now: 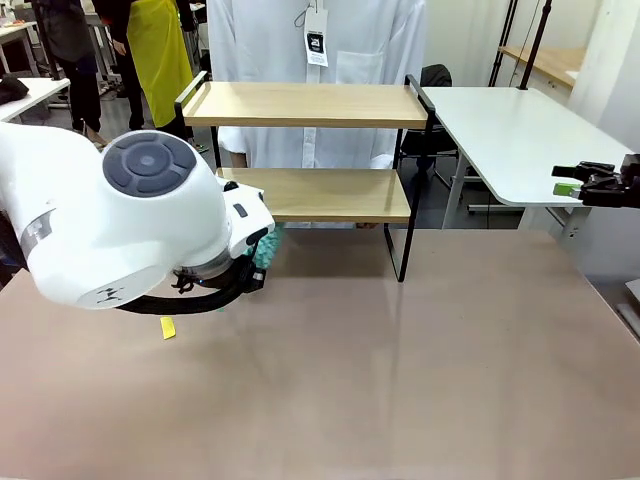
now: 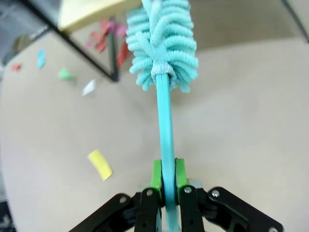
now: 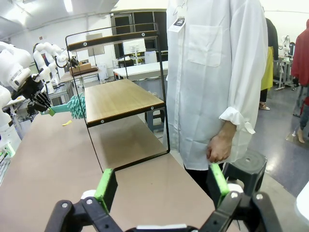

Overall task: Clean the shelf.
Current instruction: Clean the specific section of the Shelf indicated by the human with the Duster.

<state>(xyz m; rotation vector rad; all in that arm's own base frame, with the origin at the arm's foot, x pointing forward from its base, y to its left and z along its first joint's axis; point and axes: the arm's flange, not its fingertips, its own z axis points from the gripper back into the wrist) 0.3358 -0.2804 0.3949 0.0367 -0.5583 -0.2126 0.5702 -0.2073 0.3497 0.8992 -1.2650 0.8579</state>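
While your left gripper (image 2: 167, 174) clamps the teal duster (image 2: 161, 43) by its handle, the duster's head sits just beside the shelf (image 1: 310, 105) at twelve o'clock; your right gripper (image 3: 161, 181) hangs spread wide at three o'clock.

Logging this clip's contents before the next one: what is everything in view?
shelf: one, light wood, black frame, table's far side.
duster: one, teal, head beside shelf's lower board.
yellow scrap: one, on table.
other scraps: several, red, blue, green, white, by shelf's foot.
table: one, brown, under shelf.
white table: one, far right.
stool: one, black, beside person.
person: one, white coat, behind shelf.
left gripper: one, black, shut on duster.
right gripper: one, black, open, right edge.
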